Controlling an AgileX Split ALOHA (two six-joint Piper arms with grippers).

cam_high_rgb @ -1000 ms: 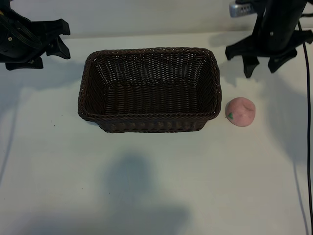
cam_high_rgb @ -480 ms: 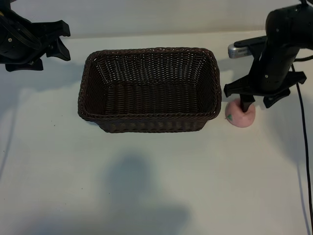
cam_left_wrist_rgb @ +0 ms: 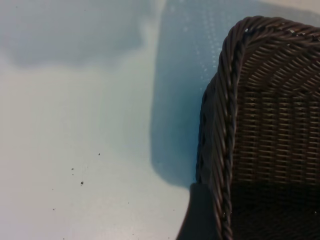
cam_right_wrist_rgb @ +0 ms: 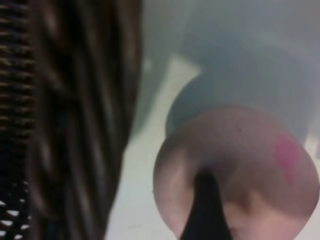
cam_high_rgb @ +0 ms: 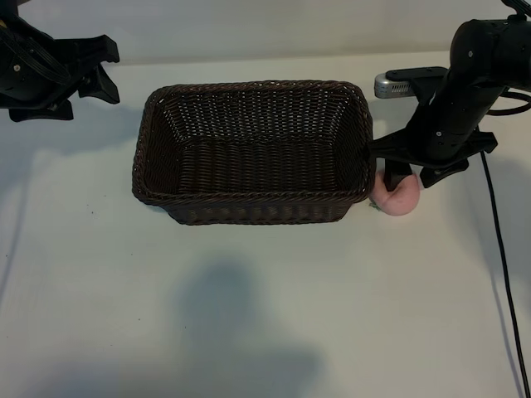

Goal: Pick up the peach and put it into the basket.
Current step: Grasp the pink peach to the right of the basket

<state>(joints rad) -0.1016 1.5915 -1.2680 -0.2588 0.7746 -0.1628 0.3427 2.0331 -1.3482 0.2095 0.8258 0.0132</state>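
Black plastic and pale pink meet at the right of the exterior frame: your right pincer (cam_high_rgb: pixel 408 178) has its fingers spread and lowered onto the peach (cam_high_rgb: pixel 398 197), one finger (cam_high_rgb: pixel 393 177) pressing on the fruit's top — not clamped on it, as far as you can see. The peach sits on the white worktop (cam_high_rgb: pixel 265 298), pushed right against the basket's right end. In the right wrist view a dark fingertip (cam_right_wrist_rgb: pixel 202 210) crosses the peach (cam_right_wrist_rgb: pixel 250 160), with the wicker wall (cam_right_wrist_rgb: pixel 75 125) just beside it. Centre frame, the dark-brown woven basket (cam_high_rgb: pixel 141 157) stands upright. Your left pincer (cam_high_rgb: pixel 87 70) hangs parked at the upper left, fingers apart, holding nothing — its wrist view shows one basket corner (cam_left_wrist_rgb: pixel 235 50).
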